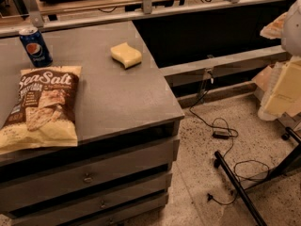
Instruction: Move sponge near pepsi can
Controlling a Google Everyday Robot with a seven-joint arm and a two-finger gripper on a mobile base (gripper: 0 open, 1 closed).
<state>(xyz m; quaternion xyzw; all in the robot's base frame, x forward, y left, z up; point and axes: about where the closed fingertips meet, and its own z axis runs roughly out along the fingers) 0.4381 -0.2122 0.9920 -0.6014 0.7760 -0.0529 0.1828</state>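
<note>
The pale-yellow sponge lies on the grey counter, near its back right corner. The blue pepsi can stands upright at the counter's back left, well to the left of the sponge. My gripper hangs at the right edge of the view, out past the counter's right side and above the floor, far from both the sponge and the can. It holds nothing that I can see.
A large Sea Salt chip bag lies flat on the counter's left front, just in front of the can. Drawers run below the counter. Cables and a black stand leg lie on the floor to the right.
</note>
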